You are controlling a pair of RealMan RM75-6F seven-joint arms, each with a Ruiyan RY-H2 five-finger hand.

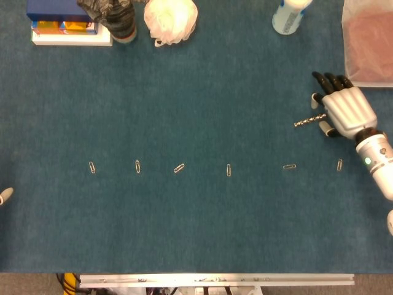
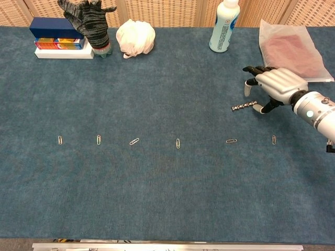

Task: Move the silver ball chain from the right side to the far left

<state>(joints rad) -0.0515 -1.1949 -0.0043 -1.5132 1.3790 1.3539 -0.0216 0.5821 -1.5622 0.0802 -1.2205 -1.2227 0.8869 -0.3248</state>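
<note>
The silver ball chain (image 1: 309,120) (image 2: 244,106) lies straight on the blue table cloth on the right side. My right hand (image 1: 345,111) (image 2: 276,84) hovers just right of it, palm down, fingers curved toward the cloth. Its thumb tip (image 1: 325,128) sits just below the chain's right end and a fingertip (image 1: 315,97) just above it; neither visibly pinches the chain. Of my left hand only a pale fingertip (image 1: 5,195) shows at the left edge in the head view.
A row of several paper clips (image 1: 178,168) crosses the middle of the cloth. At the back stand a blue box (image 1: 52,8) on a white one, a grey glove (image 2: 89,21), a white bundle (image 2: 135,37), a bottle (image 2: 222,25) and a clear bag (image 2: 291,48).
</note>
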